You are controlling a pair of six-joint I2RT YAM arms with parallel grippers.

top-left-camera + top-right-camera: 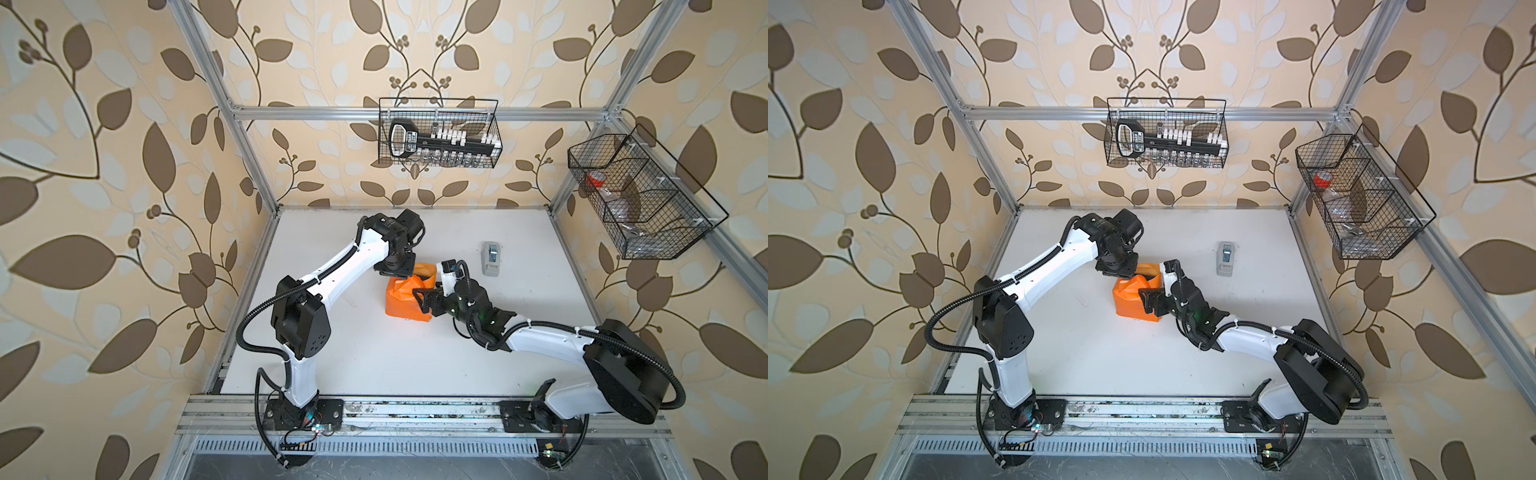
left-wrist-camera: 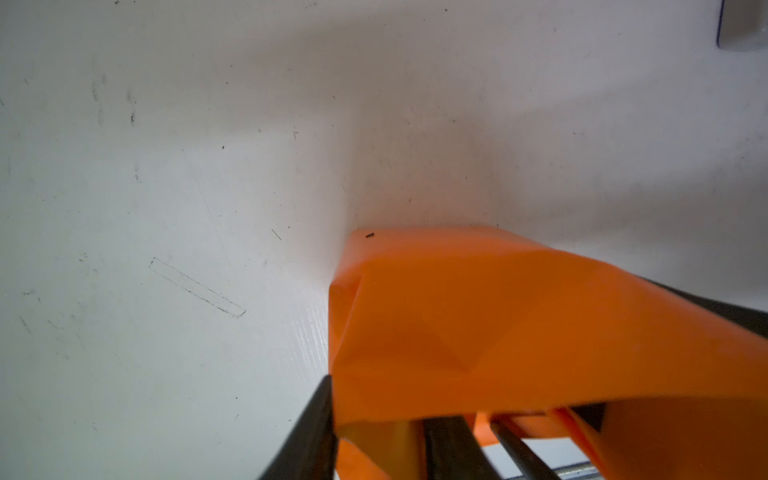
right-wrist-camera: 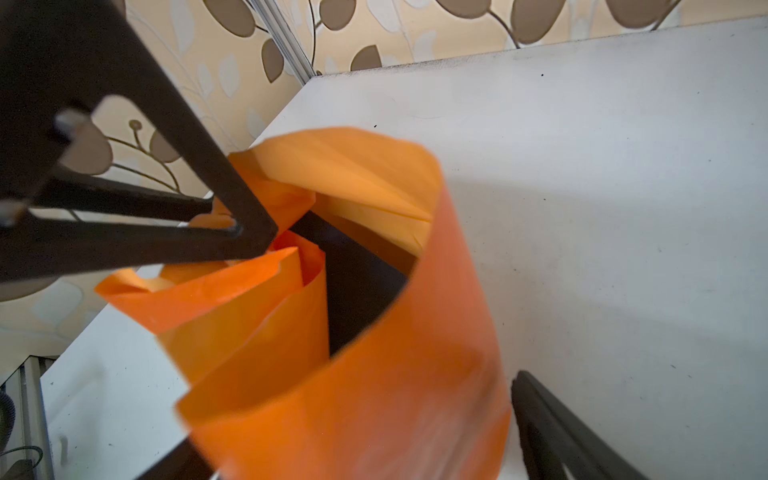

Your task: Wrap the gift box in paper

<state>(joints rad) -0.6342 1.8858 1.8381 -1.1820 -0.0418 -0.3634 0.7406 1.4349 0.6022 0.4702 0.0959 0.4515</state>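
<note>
Gift box (image 3: 357,286) sits in the middle of the bench (image 1: 374,353) inside a loose tube of the paper (image 1: 405,301), black showing only at the open far end. My left claw (image 3: 249,235) is over that end, pinched on a flap. My right claw (image 1: 424,302) straddles the near-right side, spread wide, gripping nothing. I have open bench all round; the tape dispenser (image 1: 491,257) lies a short way off, to the right.

Orange paper (image 1: 405,305) wrapped loosely round black gift box (image 3: 357,286), end flaps unfolded; bundle near tape dispenser (image 1: 490,257).
</note>
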